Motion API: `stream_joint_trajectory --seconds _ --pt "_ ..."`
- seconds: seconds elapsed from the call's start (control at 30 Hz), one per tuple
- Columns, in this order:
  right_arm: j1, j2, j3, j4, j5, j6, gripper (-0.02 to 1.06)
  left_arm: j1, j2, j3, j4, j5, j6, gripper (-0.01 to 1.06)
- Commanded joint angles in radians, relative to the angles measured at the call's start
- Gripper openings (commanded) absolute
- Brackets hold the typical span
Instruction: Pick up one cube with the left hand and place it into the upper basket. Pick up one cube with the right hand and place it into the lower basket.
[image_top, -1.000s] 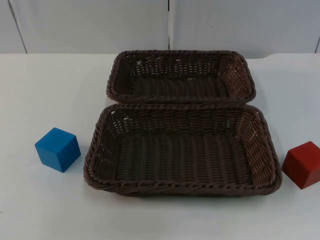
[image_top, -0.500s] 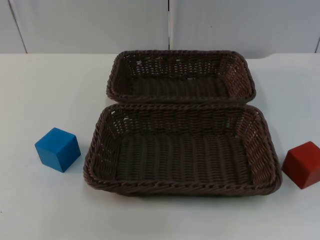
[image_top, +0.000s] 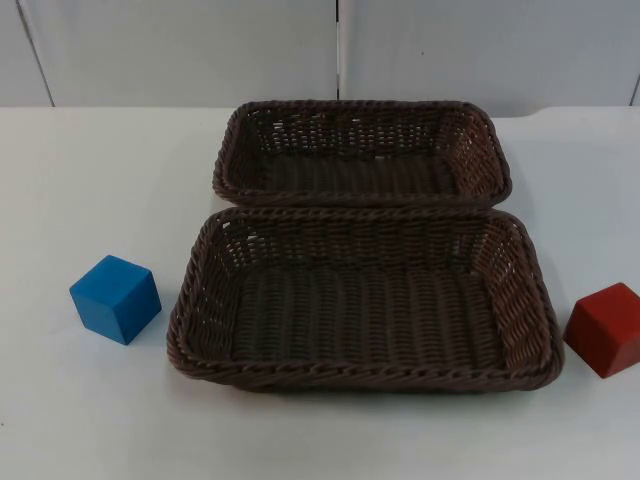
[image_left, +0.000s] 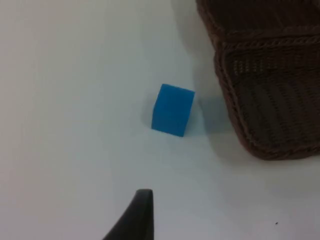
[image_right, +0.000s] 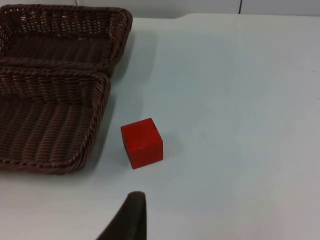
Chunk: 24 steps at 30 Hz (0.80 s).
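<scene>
A blue cube (image_top: 116, 298) sits on the white table just left of the lower basket (image_top: 360, 378). A red cube (image_top: 606, 328) sits just right of that basket. The upper basket (image_top: 362, 108) stands behind the lower one, with their rims touching. Both brown wicker baskets have nothing in them. In the left wrist view my left gripper (image_left: 142, 202) hovers above the table, with the blue cube (image_left: 172, 110) some way ahead of it. In the right wrist view my right gripper (image_right: 131, 205) hovers short of the red cube (image_right: 142, 143). Neither gripper touches a cube.
The grey partition wall (image_top: 330, 50) closes the table behind the upper basket. White table (image_top: 100, 170) lies bare around both cubes. The lower basket's rim (image_left: 225, 90) is close beside the blue cube, and its rim (image_right: 95, 130) is close beside the red cube.
</scene>
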Motion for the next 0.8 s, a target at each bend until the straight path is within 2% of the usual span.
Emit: stream_joint_trajectory --seconds 0.0,0.17,0.3,0.33,0.5,0.67,0.77 --pt "-0.006 -0.002 0.006 -0.002 -0.007 0.003 1.05 0.004 0.067 -0.004 -0.032 -0.054 0.022 1.05" --pt "-0.006 -0.002 0.006 -0.002 -0.007 0.003 1.05 0.004 0.152 -0.004 -0.059 -0.111 0.063 1.05" --pt "-0.006 -0.002 0.006 -0.002 -0.007 0.003 1.05 0.004 0.258 -0.004 -0.081 -0.200 0.129 1.05" --pt "-0.006 -0.002 0.006 -0.002 -0.007 0.003 1.05 0.004 0.258 -0.004 -0.081 -0.200 0.129 1.05" --pt "-0.006 -0.002 0.006 -0.002 -0.007 0.003 1.05 0.004 0.404 -0.004 -0.108 -0.318 0.166 1.05" --pt "-0.006 -0.002 0.006 -0.002 -0.007 0.003 1.05 0.004 0.549 -0.006 -0.173 -0.392 0.242 1.05" --pt "-0.006 -0.002 0.006 -0.002 -0.007 0.003 1.05 0.004 0.613 -0.015 -0.181 -0.408 0.248 1.05"
